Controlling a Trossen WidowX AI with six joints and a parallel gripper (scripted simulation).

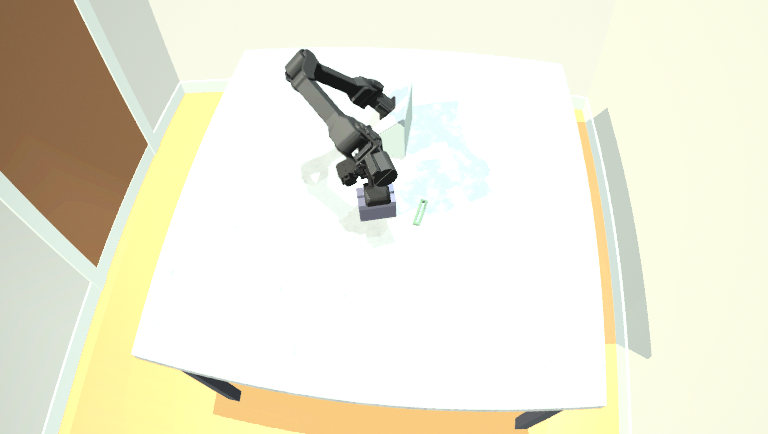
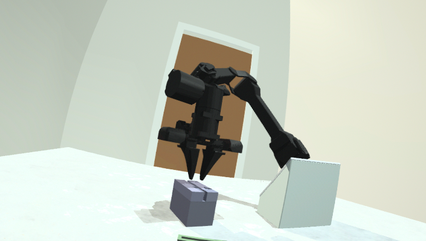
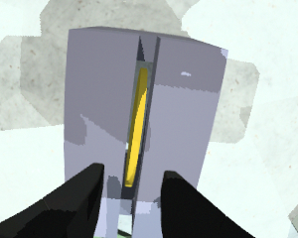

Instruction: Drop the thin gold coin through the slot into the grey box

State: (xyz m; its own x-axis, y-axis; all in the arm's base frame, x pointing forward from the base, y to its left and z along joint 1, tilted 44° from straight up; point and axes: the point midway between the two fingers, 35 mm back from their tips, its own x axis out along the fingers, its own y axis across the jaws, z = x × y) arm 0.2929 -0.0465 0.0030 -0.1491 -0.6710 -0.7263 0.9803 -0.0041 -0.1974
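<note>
Claw [image 2: 197,177] hangs parted and empty above the grey slotted box [image 2: 193,202], thin gold coin [image 3: 137,129] edge-on inside the slot.

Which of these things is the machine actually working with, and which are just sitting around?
Part of the job:
- hand, open above the box
- gold coin, seen in the slot
- grey box
- green holder, no coin in it

Just there:
- pale wedge-shaped block at the arm's base
- white table
- brown door

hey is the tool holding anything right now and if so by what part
Nothing. The tool is open above the grey box; the gold coin sits in the slot, apart from both fingers.
</note>
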